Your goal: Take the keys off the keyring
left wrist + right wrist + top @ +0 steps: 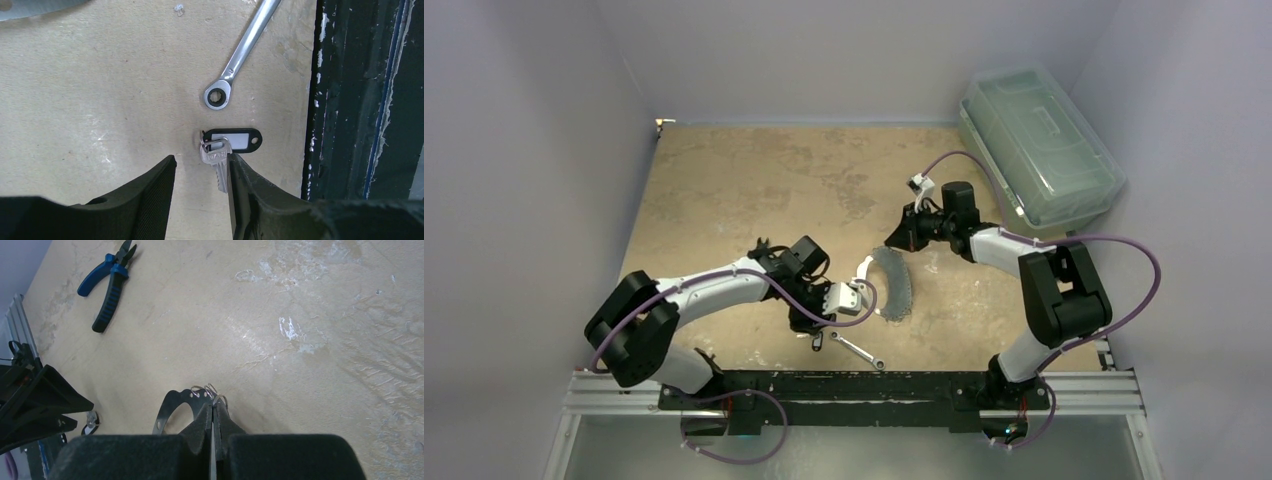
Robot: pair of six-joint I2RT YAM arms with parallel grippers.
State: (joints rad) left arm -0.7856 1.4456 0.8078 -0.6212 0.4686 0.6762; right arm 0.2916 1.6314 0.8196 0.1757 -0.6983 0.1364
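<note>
Between the parted fingers of the left gripper (pixel 201 157) lie the keys (pixel 218 165), on the table (pixel 100 90) close to the dark rail (pixel 360 100) at the near edge. Only one silver blade can be made out; a small split ring joins it to a black tag (pixel 235 141) with a white label. The blade lies along the inner face of one finger, but whether they touch cannot be told, and nothing is clamped. From above, the cluster is a speck half tucked under that arm's wrist. The ring end of a silver wrench (pixel 235 60) sits just beyond the tag; its other end is cut off by the frame.

The right gripper (pixel 212 407) is pinched tight on the keyring (pixel 172 407), seen here as a thin curved metal band with small wire rings along its edge. The fingers hide the held part, and whether the band rests on the table is unclear. It lies apart from the keys.

Blue-handled pliers (pixel 107 285) lie well away. Room to move is widest toward the far wall; the rail hems in the near side, and a clear lidded bin (pixel 1034 140) fills the far right corner.
</note>
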